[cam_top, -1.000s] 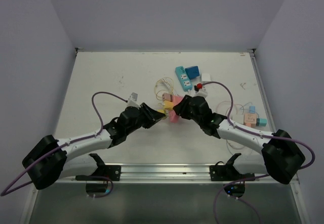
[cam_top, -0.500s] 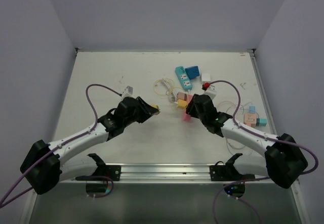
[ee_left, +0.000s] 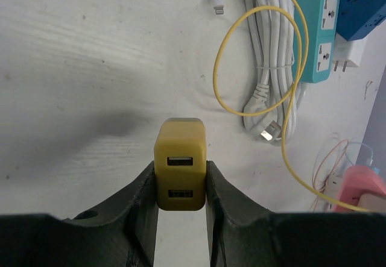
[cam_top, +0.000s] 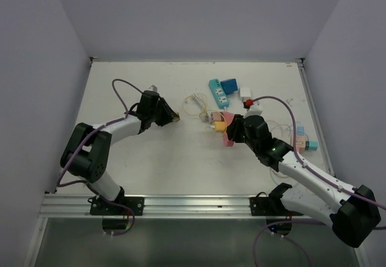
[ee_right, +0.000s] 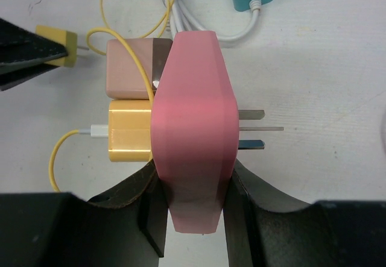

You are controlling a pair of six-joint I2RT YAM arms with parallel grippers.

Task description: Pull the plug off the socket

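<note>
My left gripper [ee_left: 180,182] is shut on a small yellow two-port USB plug [ee_left: 180,161] and holds it over the table, apart from the socket; in the top view it is left of centre [cam_top: 172,117]. My right gripper [ee_right: 193,182] is shut on the pink socket adapter [ee_right: 192,116], whose metal prongs point right. An orange plug [ee_right: 128,131] with a yellow cable and a tan plug [ee_right: 128,68] sit in the pink socket's left face. In the top view the pink socket [cam_top: 228,137] is right of centre. The yellow plug also shows in the right wrist view [ee_right: 57,40].
A teal power strip [cam_top: 218,92], a blue adapter [cam_top: 229,85] and a white adapter [cam_top: 246,92] lie at the back. A coiled white cable [ee_left: 271,68] and a yellow cable loop [ee_left: 241,56] lie between the arms. Small coloured cubes [cam_top: 300,140] sit at the right edge.
The yellow plug has come apart from the pink socket. My left gripper carried it left and toward the back. My right gripper moved right with the pink socket.
</note>
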